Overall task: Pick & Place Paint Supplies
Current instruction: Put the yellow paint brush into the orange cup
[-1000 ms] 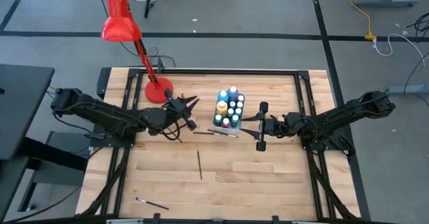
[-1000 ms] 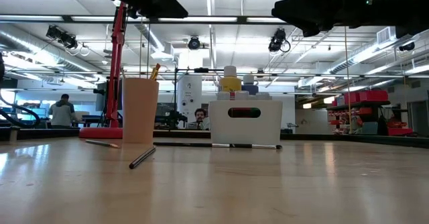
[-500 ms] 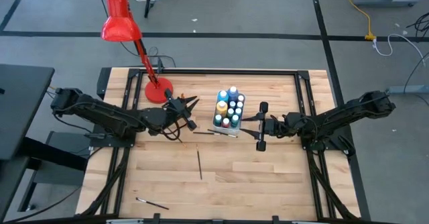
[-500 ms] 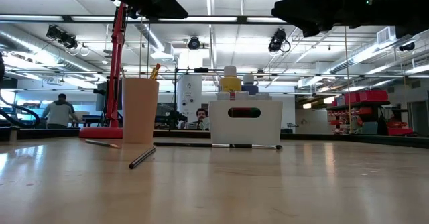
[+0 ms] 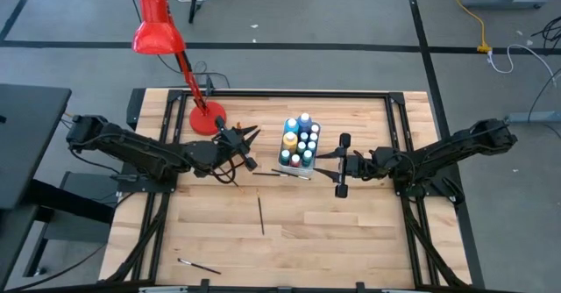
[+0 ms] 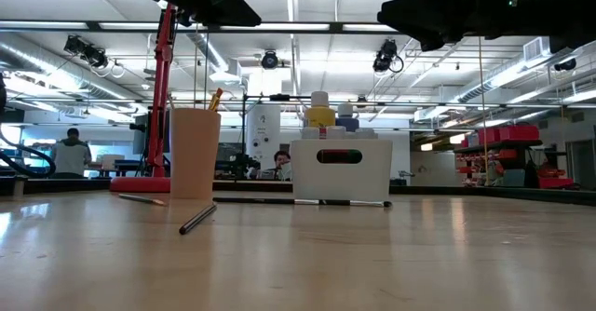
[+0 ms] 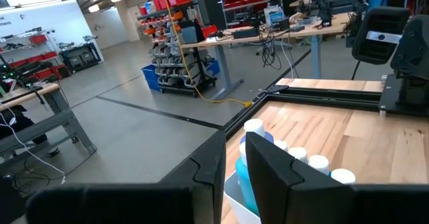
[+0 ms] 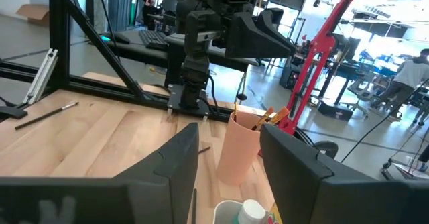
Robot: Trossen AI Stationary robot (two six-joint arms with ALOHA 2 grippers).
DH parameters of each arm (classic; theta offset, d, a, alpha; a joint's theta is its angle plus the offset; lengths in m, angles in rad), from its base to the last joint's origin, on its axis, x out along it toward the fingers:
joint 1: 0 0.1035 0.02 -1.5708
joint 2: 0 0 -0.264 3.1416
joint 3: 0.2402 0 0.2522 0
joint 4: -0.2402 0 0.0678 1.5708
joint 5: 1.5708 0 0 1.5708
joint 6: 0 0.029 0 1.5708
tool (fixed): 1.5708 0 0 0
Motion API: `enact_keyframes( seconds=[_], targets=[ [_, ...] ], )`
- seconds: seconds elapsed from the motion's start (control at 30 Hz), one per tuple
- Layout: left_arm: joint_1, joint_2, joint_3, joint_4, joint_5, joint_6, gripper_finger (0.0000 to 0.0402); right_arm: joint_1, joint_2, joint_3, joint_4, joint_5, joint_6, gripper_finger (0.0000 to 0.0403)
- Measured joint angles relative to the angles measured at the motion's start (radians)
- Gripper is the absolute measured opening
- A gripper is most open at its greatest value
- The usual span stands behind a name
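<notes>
A white box (image 5: 299, 146) holds several white-capped paint bottles (image 5: 301, 138), blue and yellow among them. A pink cup (image 6: 195, 153) with a few brush handles (image 8: 267, 117) stands left of it, under my left arm. Loose brushes lie on the table: two in front of the box (image 5: 282, 174), one nearer the middle (image 5: 261, 216), one near the front edge (image 5: 200, 266). My left gripper (image 5: 249, 144) hangs level above the cup, its fingers (image 7: 268, 167) a narrow gap apart, nothing between them. My right gripper (image 5: 321, 163) hangs open, level, right of the box.
A red desk lamp (image 5: 159, 32) stands with its base (image 5: 208, 117) at the far left of the table, close to my left arm. A black frame (image 5: 263, 94) runs along the table's far edge. The near half of the wooden top (image 5: 351, 240) holds only loose brushes.
</notes>
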Motion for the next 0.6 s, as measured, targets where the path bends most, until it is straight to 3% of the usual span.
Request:
enact_keyframes(
  seconds=[0.6],
  targets=[
    [0.0,0.0,0.0,0.0,0.0,-0.026,0.0067,0.0,0.0,0.0,0.0,0.0,0.0,0.0165]
  ],
)
